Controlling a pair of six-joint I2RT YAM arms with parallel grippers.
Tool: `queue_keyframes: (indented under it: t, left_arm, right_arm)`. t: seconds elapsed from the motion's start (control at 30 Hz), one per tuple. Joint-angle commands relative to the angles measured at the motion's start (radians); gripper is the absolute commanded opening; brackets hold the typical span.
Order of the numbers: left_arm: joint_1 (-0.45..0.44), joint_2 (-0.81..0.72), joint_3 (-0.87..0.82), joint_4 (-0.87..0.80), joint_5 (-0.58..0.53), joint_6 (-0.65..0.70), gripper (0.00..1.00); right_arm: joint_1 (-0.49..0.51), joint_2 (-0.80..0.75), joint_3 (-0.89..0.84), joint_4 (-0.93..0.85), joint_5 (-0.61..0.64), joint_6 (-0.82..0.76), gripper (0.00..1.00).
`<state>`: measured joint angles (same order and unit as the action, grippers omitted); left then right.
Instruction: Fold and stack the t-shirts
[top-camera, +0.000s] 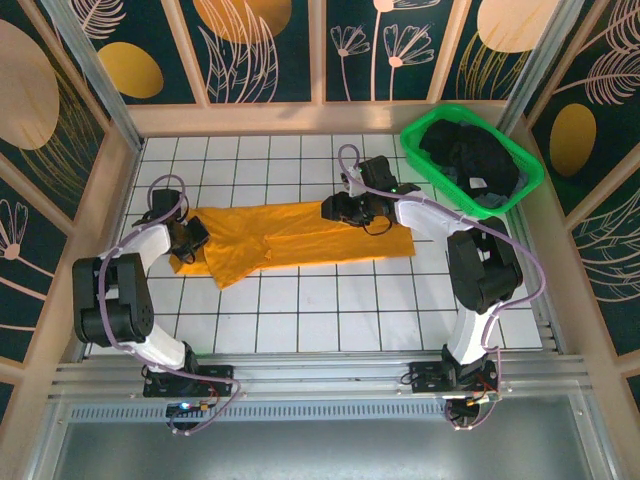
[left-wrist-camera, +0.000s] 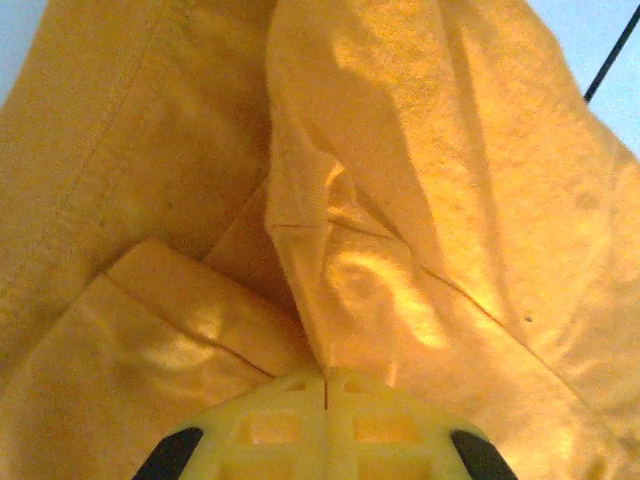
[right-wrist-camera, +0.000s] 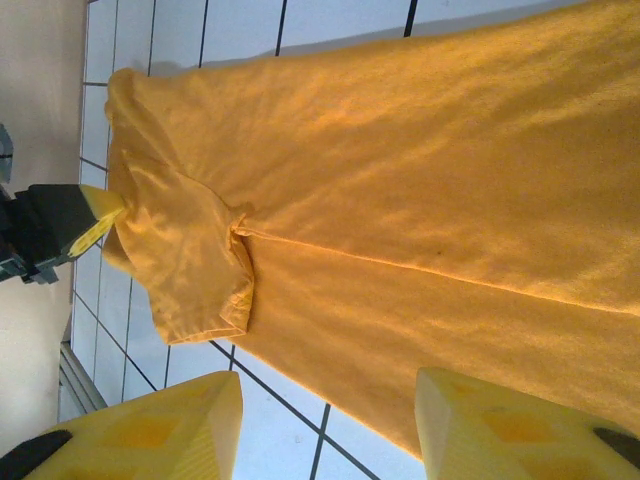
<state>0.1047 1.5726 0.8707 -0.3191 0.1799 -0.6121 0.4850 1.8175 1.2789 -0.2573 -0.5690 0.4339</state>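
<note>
One bright orange-yellow t-shirt (top-camera: 320, 240) lies spread across the middle of the white tiled table, a sleeve folded over near its left end. My left gripper (top-camera: 196, 236) sits at that left end, shut on a raised fold of the cloth; in the left wrist view the ridge of the t-shirt (left-wrist-camera: 450, 200) runs straight into the closed seam of the left gripper (left-wrist-camera: 327, 378). My right gripper (top-camera: 332, 208) hovers at the shirt's far edge near the middle. In the right wrist view the right gripper (right-wrist-camera: 325, 415) is open above the edge of the t-shirt (right-wrist-camera: 430, 200), nothing between its fingers.
A green plastic basket (top-camera: 527, 182) holding dark clothes stands at the back right corner. Wooden-framed walls close in the table on the left, back and right. Bare tiles (top-camera: 330, 310) lie in front of the shirt.
</note>
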Motion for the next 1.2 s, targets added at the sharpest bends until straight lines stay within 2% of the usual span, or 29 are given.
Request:
queue_keyframes:
  t: [0.0,0.3,0.57,0.9,1.17]
  left_arm:
    - [0.003,-0.043,-0.018,-0.023,0.036,-0.012,0.0]
    - [0.003,-0.107,0.054,-0.113,0.01,-0.099,0.0]
    - [0.003,-0.051,0.184,-0.186,-0.017,-0.165,0.0]
    - [0.003,0.135,0.355,-0.243,-0.071,-0.08,0.0]
    - [0.001,0.33,0.429,-0.235,-0.18,-0.034,0.0]
  right_arm:
    - [-0.003,-0.003,0.025,0.002,0.01,-0.007,0.49]
    - [-0.003,-0.002,0.022,-0.005,0.02,-0.006,0.49]
    - [-0.003,-0.013,0.011,-0.009,0.024,-0.006,0.49]
    - [-0.004,-0.043,-0.031,-0.003,0.027,-0.006,0.49]
    - [-0.018,-0.068,-0.069,0.009,0.043,0.002,0.48]
